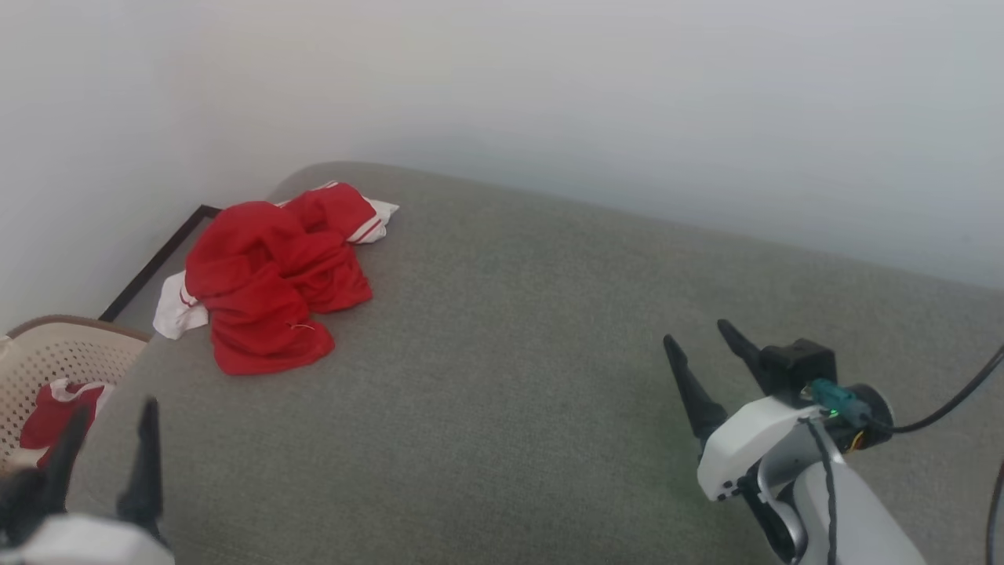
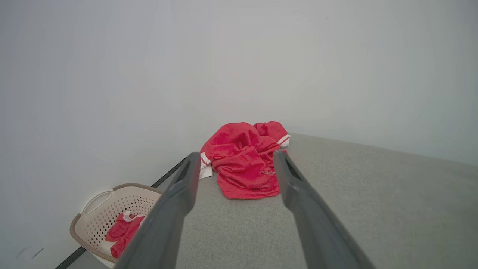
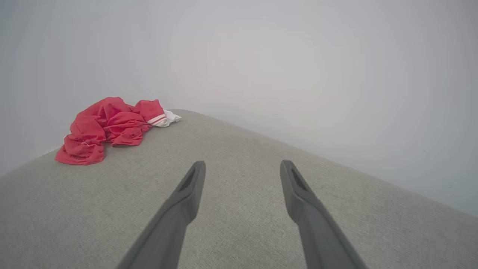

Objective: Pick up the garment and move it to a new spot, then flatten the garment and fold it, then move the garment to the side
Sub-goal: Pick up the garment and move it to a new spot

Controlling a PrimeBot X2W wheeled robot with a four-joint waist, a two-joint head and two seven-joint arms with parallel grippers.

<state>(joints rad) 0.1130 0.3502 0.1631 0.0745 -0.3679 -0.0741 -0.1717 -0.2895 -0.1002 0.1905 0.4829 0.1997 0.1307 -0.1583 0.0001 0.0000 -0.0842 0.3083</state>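
Observation:
The garment, a bright red shirt with white striped sleeve ends, lies crumpled in a heap at the far left corner of the grey upholstered surface. The left wrist view shows the garment straight ahead, beyond my fingers. My left gripper sits open at the lower left, well short of the heap, nothing between its fingers. Over the surface's right side my right gripper is open and empty. In the right wrist view the garment is far off to the upper left.
A beige perforated laundry basket stands off the surface's left edge, holding a small red cloth with a white edge. The basket shows in the left wrist view too. Pale walls close the back and left. A dark floor strip runs along the wall.

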